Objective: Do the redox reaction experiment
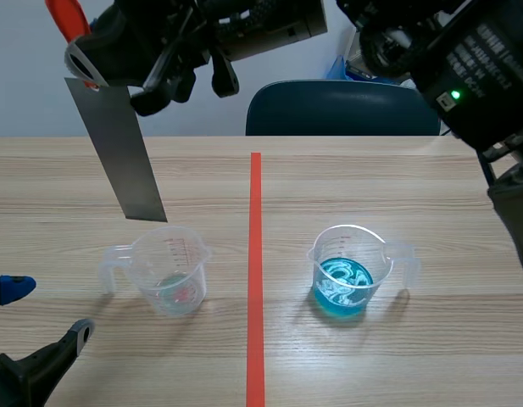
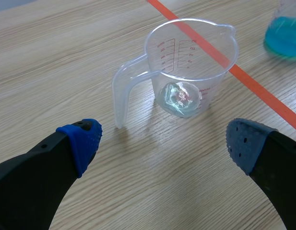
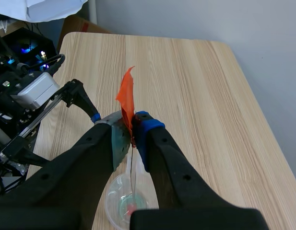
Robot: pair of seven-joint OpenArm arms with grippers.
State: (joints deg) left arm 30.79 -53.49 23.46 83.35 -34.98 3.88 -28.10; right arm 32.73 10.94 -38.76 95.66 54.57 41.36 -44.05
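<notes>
**Hanging the strip, not yet dipping**

Found the metal strip [image 1: 121, 148] pinched at its orange-red taped end between the pads of the right gripper [image 3: 131, 128], hung over the left measuring cup [image 1: 169, 271], with its lower edge just above the rim and not yet inside. Judged the task early: no metal in liquid so far, with dipping and watching for a reaction left to do. Saw only a thin clear film in that cup's bottom. Saw blue liquid [image 1: 342, 288] low in the right measuring cup [image 1: 346, 227], across the tape line [image 1: 255, 254]. Found the left gripper [image 2: 164, 141] spread wide, holding nothing, near the left cup's handle.
</notes>
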